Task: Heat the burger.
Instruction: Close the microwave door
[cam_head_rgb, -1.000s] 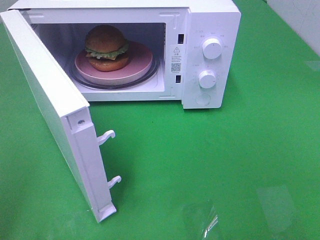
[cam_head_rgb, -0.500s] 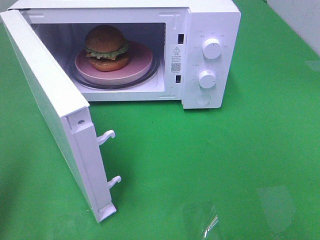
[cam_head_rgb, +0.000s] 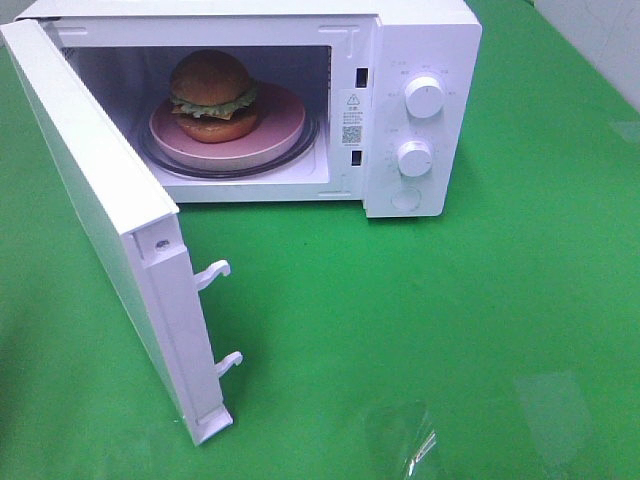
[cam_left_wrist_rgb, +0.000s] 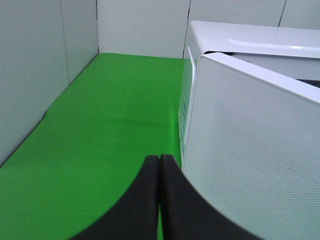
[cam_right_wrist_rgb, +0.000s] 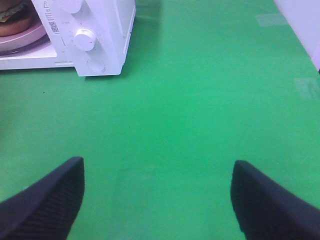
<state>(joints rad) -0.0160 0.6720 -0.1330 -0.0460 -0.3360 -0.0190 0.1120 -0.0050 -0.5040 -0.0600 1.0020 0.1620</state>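
The black left fingers (cam_left_wrist_rgb: 145, 200) are pressed together on nothing, beside the open perforated white door (cam_left_wrist_rgb: 250, 165); the ribbed right fingers (cam_right_wrist_rgb: 45, 200) stand wide apart over the matte green bench (cam_right_wrist_rgb: 200, 100). Upper left of the high view, the glossy round burger (cam_head_rgb: 212, 97) sits on a pink round plate (cam_head_rgb: 285, 125) inside the white microwave (cam_head_rgb: 420, 40) (its QR label (cam_head_rgb: 352, 130) is too small to read).

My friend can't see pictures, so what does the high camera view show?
A burger sits on a pink plate inside a white microwave, its door wide open at the left. It stands on a green table.
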